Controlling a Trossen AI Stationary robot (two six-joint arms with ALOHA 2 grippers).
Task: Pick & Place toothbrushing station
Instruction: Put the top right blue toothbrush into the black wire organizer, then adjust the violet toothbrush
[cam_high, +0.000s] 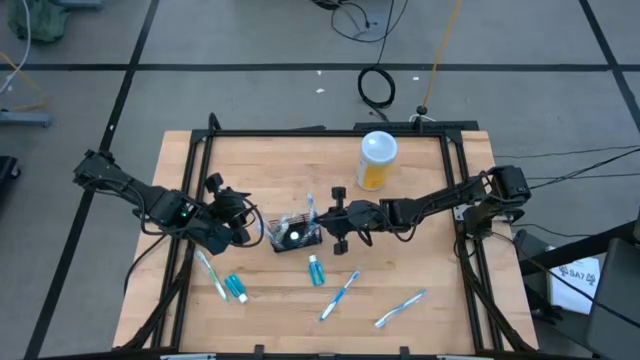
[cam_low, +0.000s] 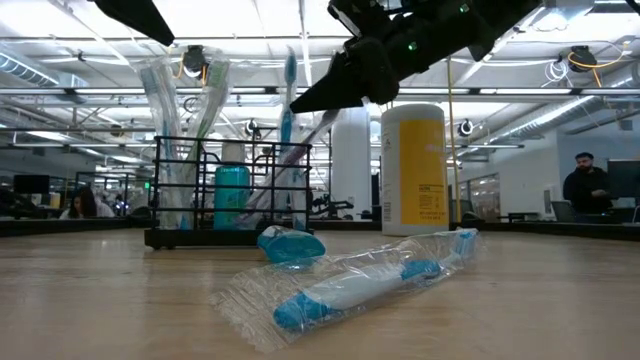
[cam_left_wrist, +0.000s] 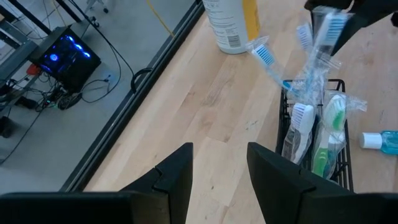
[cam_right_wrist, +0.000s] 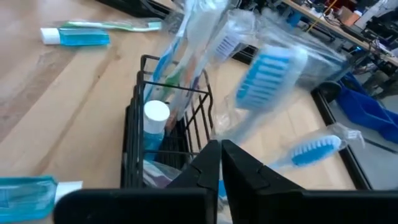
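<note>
The black wire basket (cam_high: 295, 238) stands mid-table with several wrapped toothbrushes upright in it, and a white-capped tube (cam_right_wrist: 155, 118) inside. My right gripper (cam_right_wrist: 221, 152) is just right of the basket's top, shut at the clear wrapper of a blue-and-white toothbrush (cam_right_wrist: 267, 78) that leans out of the basket. My left gripper (cam_left_wrist: 221, 168) hovers open just left of the basket with nothing between its fingers. On the table lie loose wrapped toothbrushes (cam_high: 340, 295), (cam_high: 400, 308), (cam_high: 212, 275) and teal tubes (cam_high: 316, 270), (cam_high: 237, 288). My right gripper pinches the toothbrush's clear wrapper (cam_right_wrist: 227, 127) between its two fingertips, which partly hide the place of contact. The fingers come nearly level from the table's right side. The brush slants up with its head uppermost; its lower end reaches down into the basket (cam_right_wrist: 168, 137).
A tall white-and-yellow bottle (cam_high: 377, 160) stands behind the basket toward the far edge. Black rails frame the tabletop (cam_high: 474, 166). Bare wood lies at the near right and far left. A person (cam_low: 590, 185) stands far off in the room.
</note>
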